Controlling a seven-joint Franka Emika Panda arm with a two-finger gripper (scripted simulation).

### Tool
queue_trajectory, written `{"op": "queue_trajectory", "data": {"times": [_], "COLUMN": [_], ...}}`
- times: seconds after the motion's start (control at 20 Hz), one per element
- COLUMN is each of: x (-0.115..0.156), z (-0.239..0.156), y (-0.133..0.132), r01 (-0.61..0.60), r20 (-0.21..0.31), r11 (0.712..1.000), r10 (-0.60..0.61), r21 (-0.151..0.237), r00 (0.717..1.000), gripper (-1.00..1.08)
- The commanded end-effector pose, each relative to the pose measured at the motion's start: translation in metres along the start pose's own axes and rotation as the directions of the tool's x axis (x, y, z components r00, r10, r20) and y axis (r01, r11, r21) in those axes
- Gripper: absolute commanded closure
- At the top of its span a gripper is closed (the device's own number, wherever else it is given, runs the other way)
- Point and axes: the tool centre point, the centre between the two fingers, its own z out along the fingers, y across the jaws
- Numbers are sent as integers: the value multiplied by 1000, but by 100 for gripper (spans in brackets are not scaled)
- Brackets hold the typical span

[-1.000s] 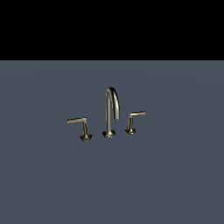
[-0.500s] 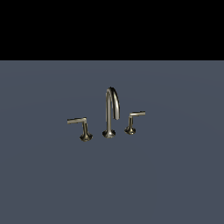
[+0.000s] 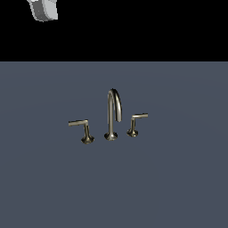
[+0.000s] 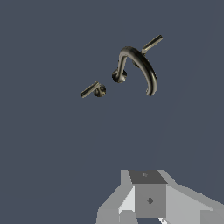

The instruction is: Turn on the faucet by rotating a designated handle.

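The faucet (image 3: pixel 112 116) stands in the middle of the dark floor, its tall arched spout between two levers. The handle (image 3: pixel 80 128), the larger lever with the long arm, is on the exterior view's left of the spout. The smaller lever (image 3: pixel 136 122) is on the right. A grey-white part of my arm (image 3: pixel 44 10) shows high at the upper left, far from the faucet. In the wrist view the spout (image 4: pixel 140 65) lies far below with a lever on each side. My gripper (image 4: pixel 148 194) shows only as grey blocks, nothing in it.
The faucet stands on a flat dark blue-grey surface (image 3: pixel 178 187) that runs to a black background at the back. No other objects show.
A grey-white part of my arm has come into the exterior view at the upper left, where there was only black before. The faucet has not moved.
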Motion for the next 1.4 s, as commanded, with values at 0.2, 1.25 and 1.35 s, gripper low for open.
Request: {"op": "queue_trajectory", "data": {"times": [0.2,1.25,1.35], "x": [11,62,67], "z": [40,150,159], "y": [-26,-87,-91], "r01": [-139,-492,-518], "r20": [5,18,19], "r11": [990,871,855], "r10": [139,492,518], "r21": [1,0,0], "r00": [990,870,855], "gripper": [108,108,108]}}
